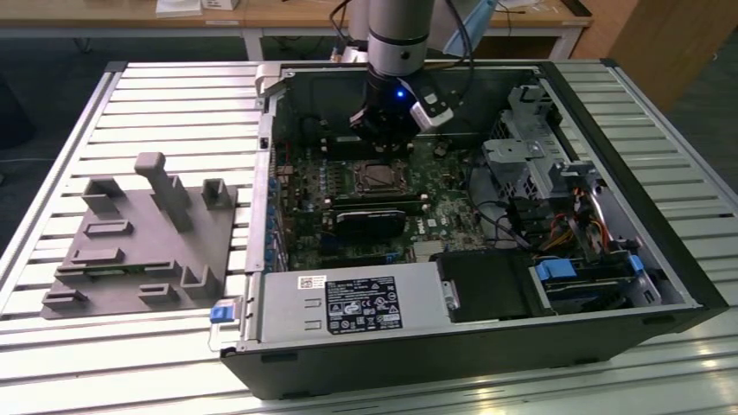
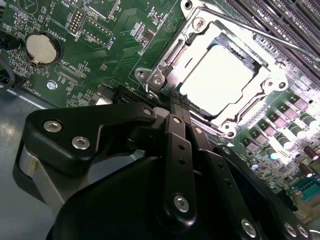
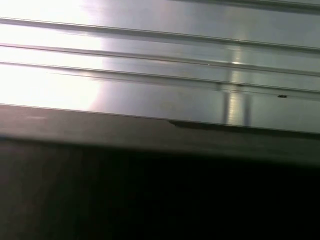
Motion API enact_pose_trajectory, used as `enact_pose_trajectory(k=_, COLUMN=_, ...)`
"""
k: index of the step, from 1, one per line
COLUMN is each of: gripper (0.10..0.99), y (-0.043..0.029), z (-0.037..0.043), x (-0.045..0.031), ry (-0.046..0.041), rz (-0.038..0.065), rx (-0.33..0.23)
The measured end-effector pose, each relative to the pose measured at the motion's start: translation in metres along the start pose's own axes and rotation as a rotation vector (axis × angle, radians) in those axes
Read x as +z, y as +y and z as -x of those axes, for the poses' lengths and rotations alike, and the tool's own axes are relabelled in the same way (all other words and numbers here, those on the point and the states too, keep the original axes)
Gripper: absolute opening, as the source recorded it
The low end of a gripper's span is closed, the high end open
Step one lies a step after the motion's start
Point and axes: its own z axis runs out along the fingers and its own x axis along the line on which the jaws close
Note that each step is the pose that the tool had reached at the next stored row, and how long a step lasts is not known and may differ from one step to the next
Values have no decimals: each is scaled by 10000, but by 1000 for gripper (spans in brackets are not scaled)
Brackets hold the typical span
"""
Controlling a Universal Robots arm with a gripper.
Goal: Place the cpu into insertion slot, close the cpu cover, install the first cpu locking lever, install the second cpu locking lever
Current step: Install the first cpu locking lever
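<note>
The cpu point(image 2: 223, 81) is seen seated in the socket, framed by the lowered cpu cover point(image 2: 192, 31). The claw point(image 2: 176, 106) is held closed and empty at the cover's edge. The locking levers appear unfastened.

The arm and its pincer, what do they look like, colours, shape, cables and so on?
In the exterior view the arm is a silver-grey cylinder with a black wrist section, a small blue light lit on it, and dark cables running alongside. In the second wrist view the pincer is matte black, built of flat linkage bars joined by round silver screws.
</note>
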Motion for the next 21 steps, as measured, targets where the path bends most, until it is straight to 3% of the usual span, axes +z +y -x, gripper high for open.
enact_pose_trajectory(k=9, gripper=106, y=29, z=4, x=12, ry=-10, rz=60, rx=0)
enact_pose_trajectory(k=16, gripper=106, y=29, z=5, x=-82, ry=-9, rz=58, rx=0)
enact_pose_trajectory(k=21, gripper=106, y=26, z=10, x=-83, ry=-8, rz=58, rx=3)
